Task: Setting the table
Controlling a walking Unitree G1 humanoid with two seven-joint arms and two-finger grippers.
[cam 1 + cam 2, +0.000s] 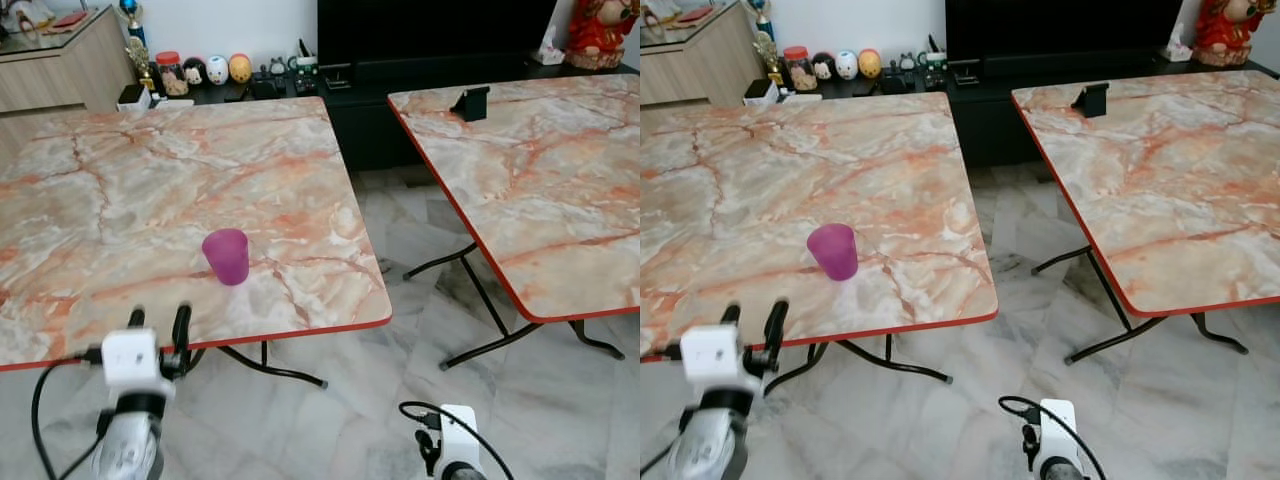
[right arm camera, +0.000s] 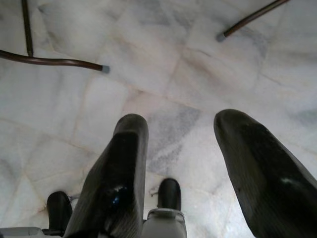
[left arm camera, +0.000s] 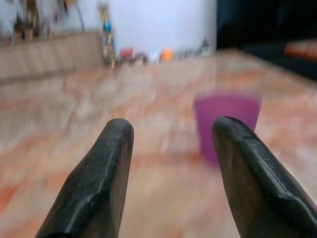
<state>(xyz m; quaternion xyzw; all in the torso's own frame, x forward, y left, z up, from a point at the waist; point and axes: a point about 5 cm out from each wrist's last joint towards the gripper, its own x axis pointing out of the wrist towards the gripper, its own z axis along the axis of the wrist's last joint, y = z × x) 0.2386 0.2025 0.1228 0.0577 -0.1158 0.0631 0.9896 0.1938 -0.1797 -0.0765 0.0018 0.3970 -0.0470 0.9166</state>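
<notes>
I hold my left gripper (image 1: pixel 158 322), fingers spread wide and empty, at the marble table (image 1: pixel 90 200) edge, with the upright purple cup (image 1: pixel 227 256) just beyond and off to the right.

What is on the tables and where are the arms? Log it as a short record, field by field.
near table: marble-pattern top, red edge
cup: purple cup, upright, near the table's front edge
left gripper: at the front edge, fingers open, short of the cup
right gripper: hangs over the floor, fingers open
far table: carries a small black stand
</notes>
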